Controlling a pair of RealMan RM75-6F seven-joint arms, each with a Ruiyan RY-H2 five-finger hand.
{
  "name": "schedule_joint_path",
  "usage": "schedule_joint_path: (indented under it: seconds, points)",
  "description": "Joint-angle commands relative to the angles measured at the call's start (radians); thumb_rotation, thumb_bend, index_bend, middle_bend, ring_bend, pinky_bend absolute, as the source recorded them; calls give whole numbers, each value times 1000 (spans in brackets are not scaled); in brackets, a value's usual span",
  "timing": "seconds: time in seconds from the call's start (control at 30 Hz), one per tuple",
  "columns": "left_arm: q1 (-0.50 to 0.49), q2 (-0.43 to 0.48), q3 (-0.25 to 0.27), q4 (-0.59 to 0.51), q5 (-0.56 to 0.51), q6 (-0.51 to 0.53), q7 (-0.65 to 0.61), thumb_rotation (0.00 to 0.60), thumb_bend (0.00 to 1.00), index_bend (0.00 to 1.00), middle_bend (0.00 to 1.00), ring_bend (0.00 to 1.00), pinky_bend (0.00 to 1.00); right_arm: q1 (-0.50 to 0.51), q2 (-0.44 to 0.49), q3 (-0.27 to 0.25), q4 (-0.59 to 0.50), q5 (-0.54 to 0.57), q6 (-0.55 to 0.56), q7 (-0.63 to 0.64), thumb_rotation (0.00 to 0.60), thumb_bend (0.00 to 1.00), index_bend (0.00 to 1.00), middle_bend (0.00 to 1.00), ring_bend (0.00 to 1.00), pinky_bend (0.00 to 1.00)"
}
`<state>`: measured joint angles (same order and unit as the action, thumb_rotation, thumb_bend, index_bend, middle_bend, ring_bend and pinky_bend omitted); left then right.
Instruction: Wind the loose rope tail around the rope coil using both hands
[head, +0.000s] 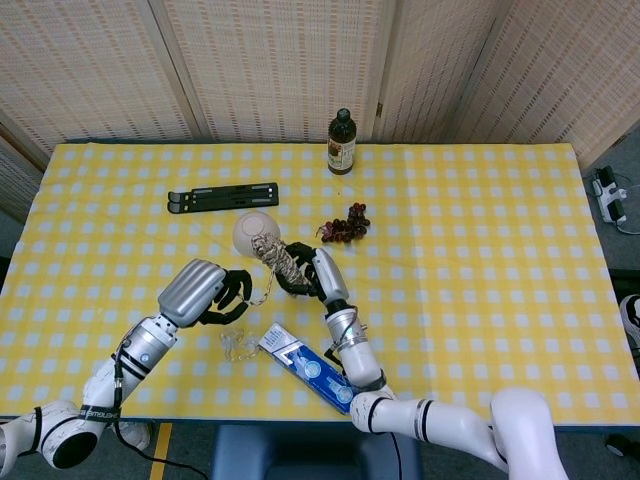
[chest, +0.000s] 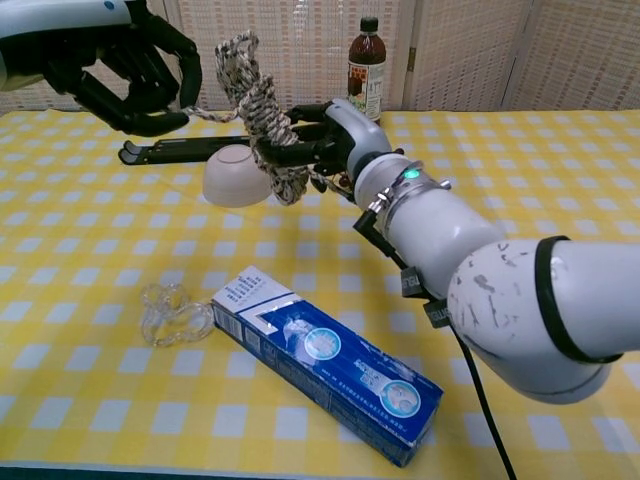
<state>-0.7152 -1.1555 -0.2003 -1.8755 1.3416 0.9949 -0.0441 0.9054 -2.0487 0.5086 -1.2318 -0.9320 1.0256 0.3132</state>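
Left hand (chest: 130, 70) raised above worktop (head: 480, 240), dark fingers (chest: 160, 85) curled, pinching loose rope tail (chest: 205, 113); tail runs in a slack curve rightward from fingers to coil. Rope coil (chest: 262, 105) lifted off worktop, tilted, upper end highest, just right of left fingers. Right hand (chest: 325, 135) grips coil's lower part, fingers clamped around it. White bowl (chest: 232, 177) below and behind coil. Clear plastic piece (chest: 172, 313) and blue box (chest: 330, 365) lie on worktop nearer camera, under both hands.
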Motion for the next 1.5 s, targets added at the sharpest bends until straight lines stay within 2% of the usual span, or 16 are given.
schedule_joint_path:
  seconds: [0.03, 0.37, 0.7, 0.93, 1.03, 1.17, 1.4, 1.5]
  points:
    - [8, 0, 22, 33, -3, -20, -13, 600, 525, 665, 880, 773, 706, -30, 15, 39, -7, -40, -27, 111, 600, 510, 982, 826, 929, 824]
    - [8, -34, 48, 245, -120, -110, -41, 600, 527, 665, 880, 773, 705, -120, 170, 44, -118, -129, -90, 285, 600, 511, 982, 826, 932, 824]
    - [-14, -85, 48, 426, -289, -201, 26, 600, 527, 665, 880, 773, 705, -193, 349, -12, -260, -244, -149, 379, 600, 511, 982, 826, 932, 824]
    - [-40, -128, 49, 515, -373, -233, 107, 600, 526, 666, 880, 773, 705, -220, 435, -54, -318, -331, -164, 459, 600, 510, 982, 826, 932, 824]
    - [-52, -141, 42, 531, -406, -238, 132, 600, 526, 666, 880, 773, 705, -225, 463, -75, -331, -365, -170, 489, 600, 510, 982, 826, 932, 824]
    - [-63, -141, 34, 516, -398, -208, 172, 600, 525, 666, 880, 773, 705, -217, 490, -105, -343, -400, -184, 492, 600, 510, 982, 827, 932, 824]
    - [-96, -121, 22, 436, -321, -122, 291, 600, 526, 665, 880, 773, 705, -176, 509, -159, -366, -410, -230, 396, 600, 511, 988, 831, 937, 827]
    - [-109, -118, 10, 399, -322, -92, 345, 600, 525, 663, 880, 773, 705, -160, 508, -176, -374, -403, -248, 354, 600, 511, 988, 831, 936, 827]
